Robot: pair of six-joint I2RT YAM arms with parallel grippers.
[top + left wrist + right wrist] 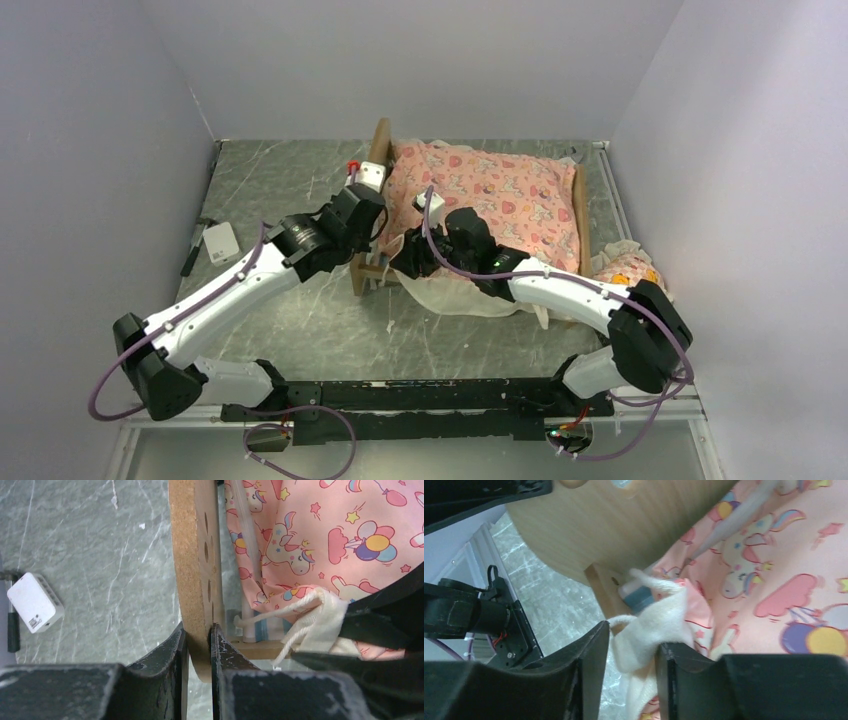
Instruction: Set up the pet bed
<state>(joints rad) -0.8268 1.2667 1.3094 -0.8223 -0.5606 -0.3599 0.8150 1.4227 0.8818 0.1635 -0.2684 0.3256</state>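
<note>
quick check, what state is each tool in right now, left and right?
Left tool: closed on the headboard edge of the pet bed.
Right tool: open, with the cream frill lying between its jaws, apparently not pinched.

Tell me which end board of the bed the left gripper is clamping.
The rounded headboard with cutout holes, on the left in the top view; the left gripper pinches its edge. No gripper holds the footboard.

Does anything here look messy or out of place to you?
Yes. The pink mattress lies on the pet bed, but its cream ruffle spills out, bunched, over the near side instead of lying flat. The small matching pillow is not on the bed. It sits on the table past the bed's right end.
</note>
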